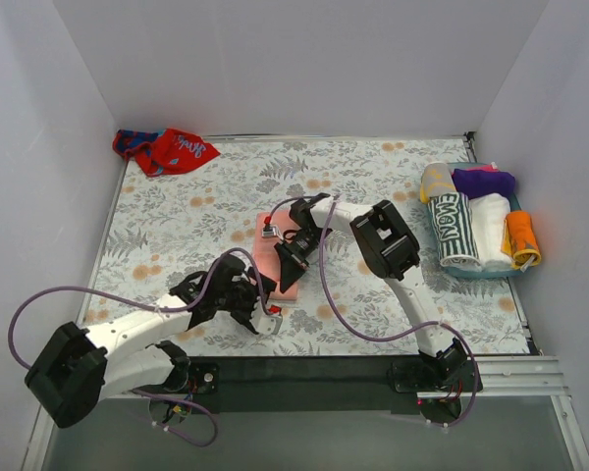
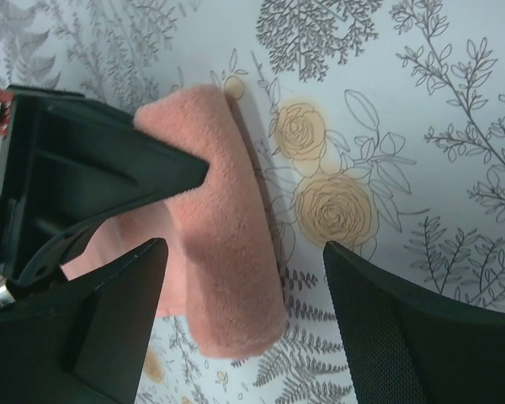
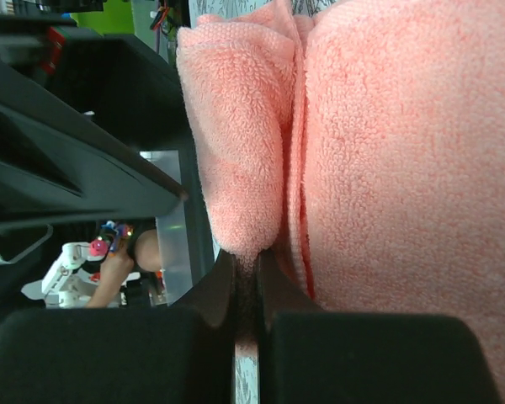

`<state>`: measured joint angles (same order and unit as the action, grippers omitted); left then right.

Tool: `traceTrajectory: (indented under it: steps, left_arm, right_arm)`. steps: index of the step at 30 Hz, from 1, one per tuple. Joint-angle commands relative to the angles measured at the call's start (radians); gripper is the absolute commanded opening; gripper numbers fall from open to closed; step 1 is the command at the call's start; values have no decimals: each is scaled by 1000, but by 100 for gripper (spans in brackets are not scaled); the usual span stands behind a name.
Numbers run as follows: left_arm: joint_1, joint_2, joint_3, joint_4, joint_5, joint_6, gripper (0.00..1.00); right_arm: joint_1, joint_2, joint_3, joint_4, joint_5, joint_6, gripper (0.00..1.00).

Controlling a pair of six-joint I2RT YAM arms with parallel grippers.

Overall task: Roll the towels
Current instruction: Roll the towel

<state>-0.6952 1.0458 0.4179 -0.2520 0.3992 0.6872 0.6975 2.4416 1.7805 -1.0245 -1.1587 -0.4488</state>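
from the top camera i can barely read the salmon-pink towel: the right gripper and its wrist sit over most of it, so only a pink strip shows at mid-table on the flowered table covering, and i cannot tell from above whether it is rolled. the left gripper is low at the towel's near end, its fingers lost against the dark body. the left wrist camera fills that in. there the towel lies as a thick, partly rolled bar on the covering. the left pincer stands wide open, one finger just beside the roll, the other out over the ferns, holding nothing. the right gripper's black body cuts in from the left of that view and hides the rest of the cloth. the right wrist camera is so close that pink terry fills it; its fingers are pressed together on a thin fold of the towel, beside the rolled part. only the top view shows the red and blue towel, crumpled in the far left corner, and the basket of rolled cloths at the right edge.
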Motion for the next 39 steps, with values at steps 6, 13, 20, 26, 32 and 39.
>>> traceTrajectory:
  steps: [6, 13, 20, 26, 32, 39]
  left_arm:
    - [-93, 203, 65, 85, -138, -47, 38]
    - [-81, 333, 216, -274, -13, -135, 11]
    - [-17, 443, 378, -524, 153, -176, 8]
    - [157, 707, 620, -740, 366, -149, 9]
    - [266, 1044, 893, -947, 474, -37, 14]
    - [322, 1209, 1021, -1000, 477, 6, 19]
  right_arm:
    - [-12, 33, 17, -42, 27, 4, 1]
    - [-59, -76, 42, -31, 163, 56, 27]
    - [-182, -300, 41, 65, 381, 113, 57]
    - [-213, -636, -263, 303, 499, 87, 73]
    - [-123, -880, -504, 449, 565, -4, 82]
    - [169, -918, -647, 636, 862, -111, 85]
